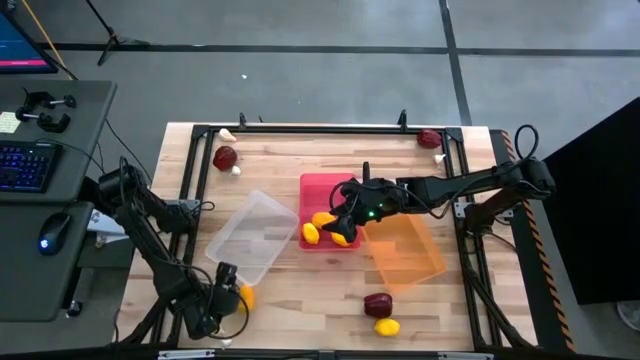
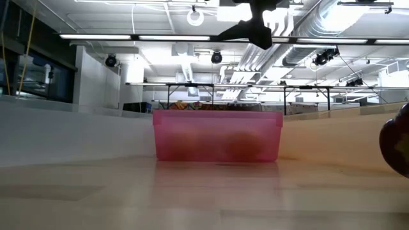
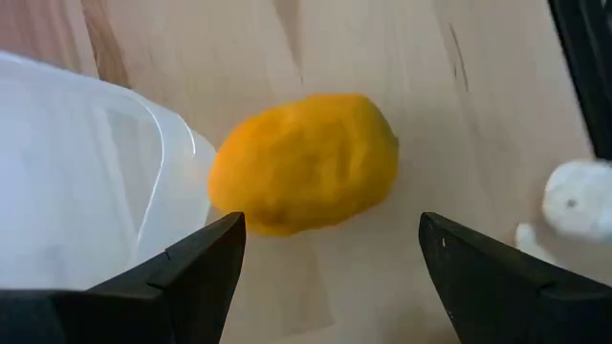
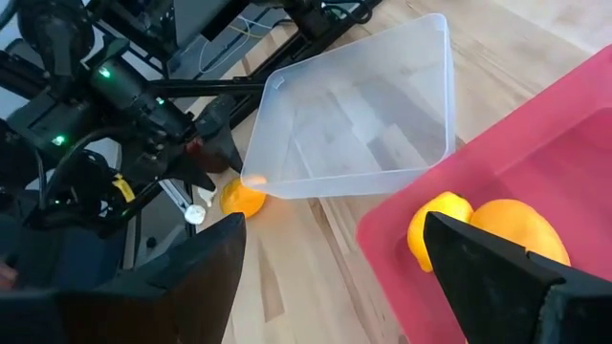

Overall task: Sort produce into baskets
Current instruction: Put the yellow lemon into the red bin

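Left gripper point(image 3: 330, 263) gapes wide before the mango point(image 3: 304, 162), at the clear bin's point(image 1: 250, 235) seven o'clock corner. Centre it, then close gently. Right gripper point(image 1: 345, 222), wide too, hovers over the red bin point(image 1: 320, 184).

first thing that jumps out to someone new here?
The red-pink bin mid-table with fruits inside and the right hand open above them. Then the left hand at the near edge, open above a mango beside the clear bin.

Dark red fruit point(image 2: 397, 148) cut by edge; pink bin point(image 2: 217, 135) contents blurred.
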